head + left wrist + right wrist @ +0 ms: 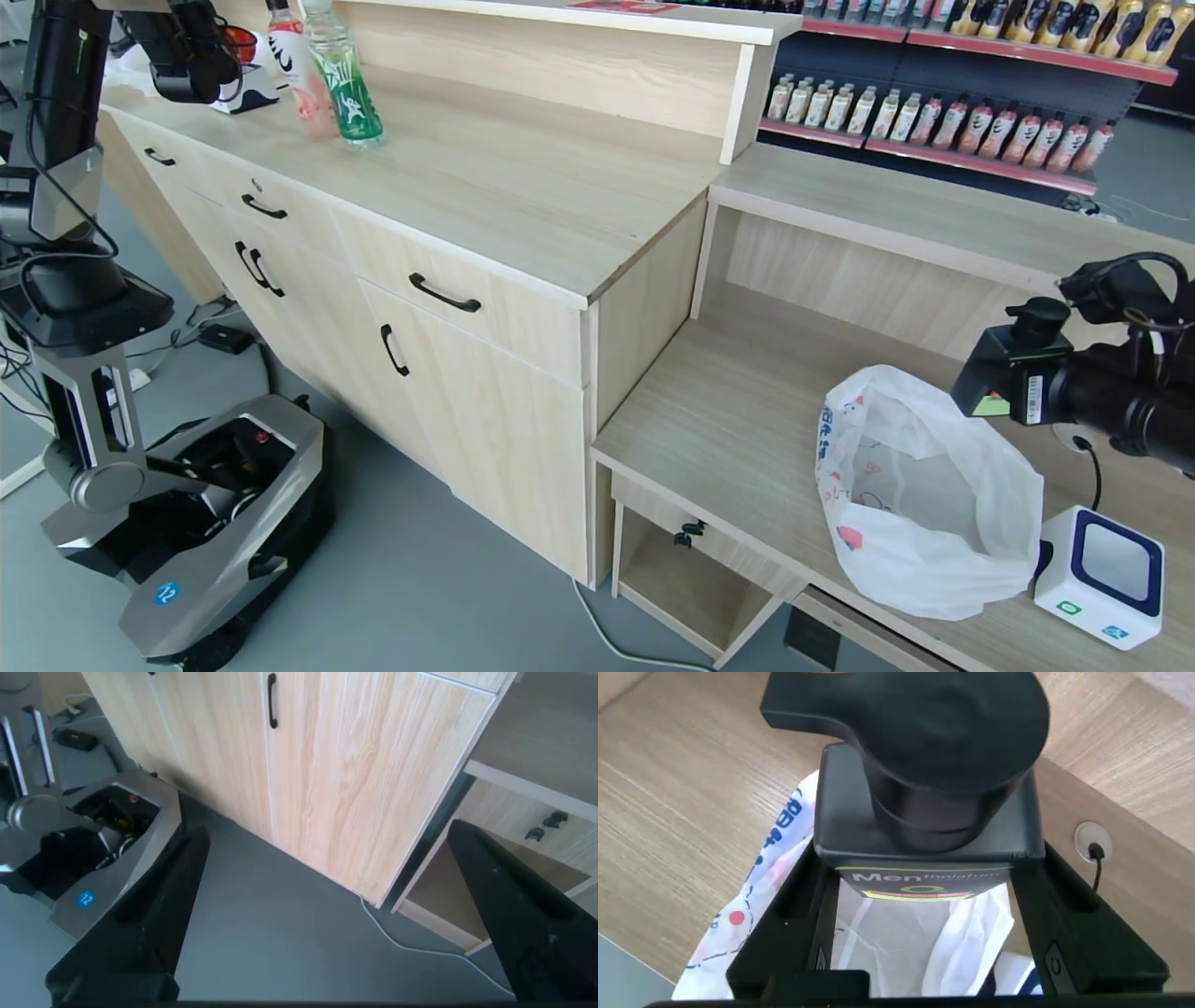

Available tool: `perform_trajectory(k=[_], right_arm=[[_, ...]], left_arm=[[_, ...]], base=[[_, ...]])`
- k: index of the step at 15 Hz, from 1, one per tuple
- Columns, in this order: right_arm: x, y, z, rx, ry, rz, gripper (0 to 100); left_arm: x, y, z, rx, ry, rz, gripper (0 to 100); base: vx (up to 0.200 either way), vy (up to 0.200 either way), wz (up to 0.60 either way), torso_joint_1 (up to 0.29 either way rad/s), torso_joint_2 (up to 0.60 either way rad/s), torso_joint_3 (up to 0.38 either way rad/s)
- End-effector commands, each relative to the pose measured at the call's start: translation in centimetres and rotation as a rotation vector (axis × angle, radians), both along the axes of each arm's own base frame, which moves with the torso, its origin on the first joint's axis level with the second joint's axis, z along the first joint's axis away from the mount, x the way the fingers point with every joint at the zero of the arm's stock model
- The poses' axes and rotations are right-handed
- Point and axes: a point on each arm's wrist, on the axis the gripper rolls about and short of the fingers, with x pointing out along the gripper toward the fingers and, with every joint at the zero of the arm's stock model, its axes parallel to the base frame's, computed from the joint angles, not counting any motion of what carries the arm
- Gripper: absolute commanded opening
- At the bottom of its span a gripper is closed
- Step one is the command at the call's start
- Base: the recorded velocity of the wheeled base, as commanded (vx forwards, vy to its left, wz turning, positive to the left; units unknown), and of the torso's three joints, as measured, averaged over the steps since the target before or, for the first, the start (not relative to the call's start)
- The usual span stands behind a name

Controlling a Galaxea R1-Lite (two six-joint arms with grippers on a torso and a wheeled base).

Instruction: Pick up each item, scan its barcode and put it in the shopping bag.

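Showing the left gripper (327,835) well to the left of the shopping bag (924,523), fingers (140,933) spread wide with nothing between them, hanging over grey floor (280,915) in front of pale wooden cabinet doors (355,775).

Showing, also well left of the bag and higher up, two drink bottles standing upright on the upper counter (523,196): a pink bottle (301,79) just beside a green bottle (347,89), both wearing printed labels too small to make out.

Showing the bag itself, white plastic with small red and blue printing, lying on the lower desk (728,420) with its mouth gaping open.

Clamping a black bottle (1013,373) from both sides with the right gripper (929,859), just above the bag's right rim; from the right wrist, hanging over the open mouth. Carrying a round black cap (1036,317), a label band (920,889) in green and red, and a white barcode strip (1033,399).

Showing a white cube scanner (1102,574) with a blue-framed window, standing just beside the bag on its right, a black cable (1094,471) running behind it.
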Motion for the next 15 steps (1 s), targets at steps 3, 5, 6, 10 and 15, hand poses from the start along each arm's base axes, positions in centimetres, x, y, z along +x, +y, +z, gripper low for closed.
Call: perform_trajectory(k=[3, 5, 6, 10, 15], right_arm=[[3.5, -1.0, -4.7, -0.017, 0.092, 0.021, 0], [4.0, -1.8, -6.1, -0.049, 0.110, 0.079, 0], [4.3, -2.3, -6.7, -0.045, 0.117, 0.100, 0], [4.6, -3.3, -7.9, -0.054, 0.139, 0.128, 0], [5.7, -5.0, -10.0, -0.070, 0.116, 0.206, 0]], left_arm=[[0.0, 0.0, 0.0, 0.000, 0.000, 0.000, 100], [0.0, 0.0, 0.0, 0.000, 0.000, 0.000, 100], [0.0, 0.0, 0.0, 0.000, 0.000, 0.000, 100], [0.0, 0.0, 0.0, -0.001, 0.000, -0.001, 100], [0.0, 0.0, 0.0, -0.001, 0.000, 0.000, 100]], base=[[0.000, 0.000, 0.00, 0.000, 0.00, 0.000], [0.000, 0.000, 0.00, 0.000, 0.00, 0.000], [0.000, 0.000, 0.00, 0.000, 0.00, 0.000], [0.000, 0.000, 0.00, 0.000, 0.00, 0.000], [0.000, 0.000, 0.00, 0.000, 0.00, 0.000]])
